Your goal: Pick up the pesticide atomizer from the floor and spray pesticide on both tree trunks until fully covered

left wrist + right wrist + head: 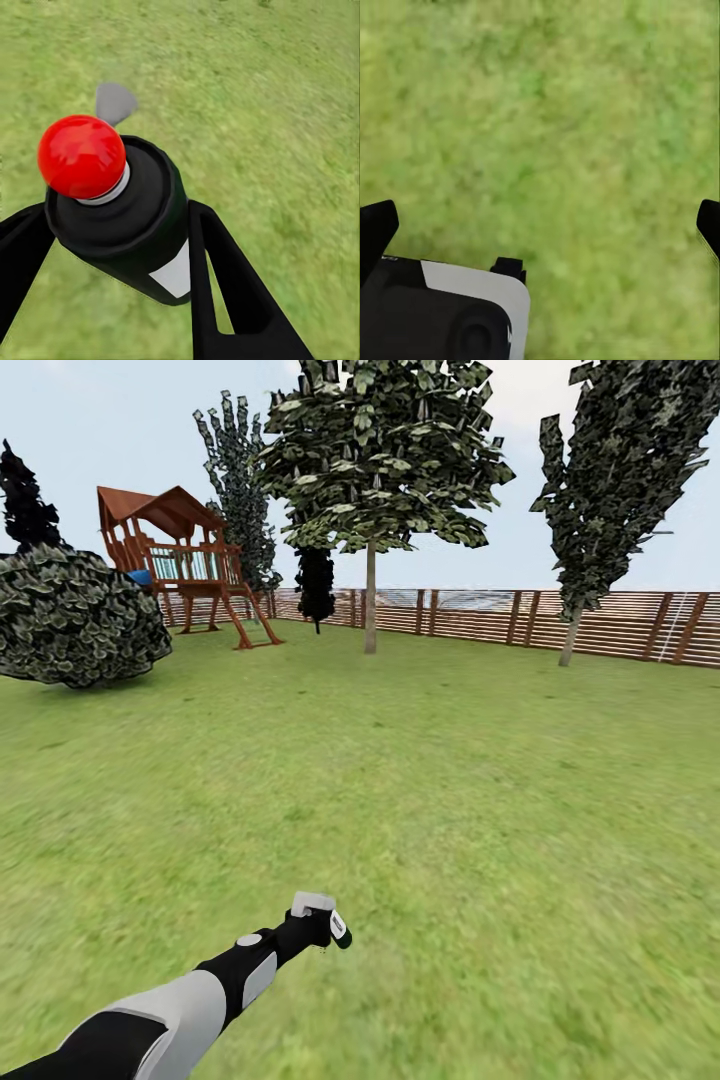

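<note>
the grass lawn of the garden spreads from the robot out to the brown slat fence, which serves here as the landmark. just in front of the fence, near its middle, stands a tree with a straight bare trunk and a wide leafy canopy. a second tree with a thin, leaning trunk stands at the fence's right stretch. a rounded dark bush sits well in front of the fence's left end, and a wooden play tower with a red-brown roof stands beside that end. a narrow dark tree rises close against the fence, left of the first trunk.

far from the fence, low over the near grass, the left arm reaches forward. its left gripper is pinching the pesticide atomizer, one black finger on each side of the dark bottle. a red ball-like knob and a white label patch show on it in the left wrist view; in the head view its spray head can't be made out.

the right gripper hangs over bare grass with its fingertips spread wide, nothing between them.
</note>
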